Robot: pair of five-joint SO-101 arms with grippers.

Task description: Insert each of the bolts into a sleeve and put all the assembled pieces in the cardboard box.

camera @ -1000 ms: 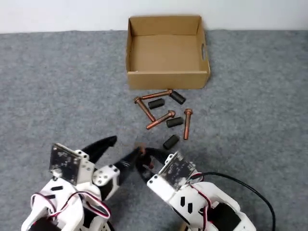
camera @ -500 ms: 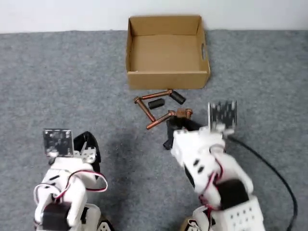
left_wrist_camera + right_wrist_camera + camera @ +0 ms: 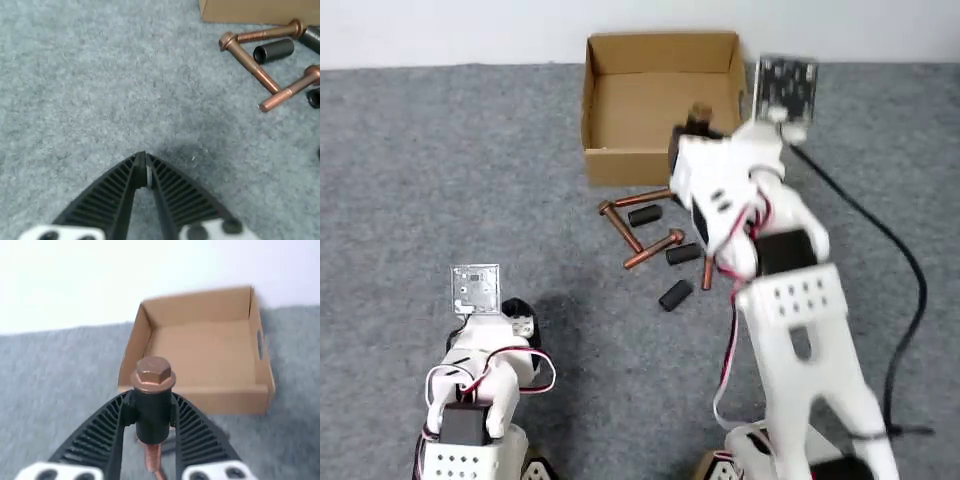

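bolt (image 3: 153, 374) seated in its black sleeve (image 3: 150, 426) makes a stiff, smooth, weighty-looking piece that could slide apart if tipped head-down; the sleeve's middle is the sound place to grip. the right gripper (image 3: 150, 402) is clamped just there, bolt head above the jaws, held up close to the cardboard box (image 3: 220, 395) at the surface's far edge. the left gripper (image 3: 143, 167) is closed on nothing, toward the near edge.
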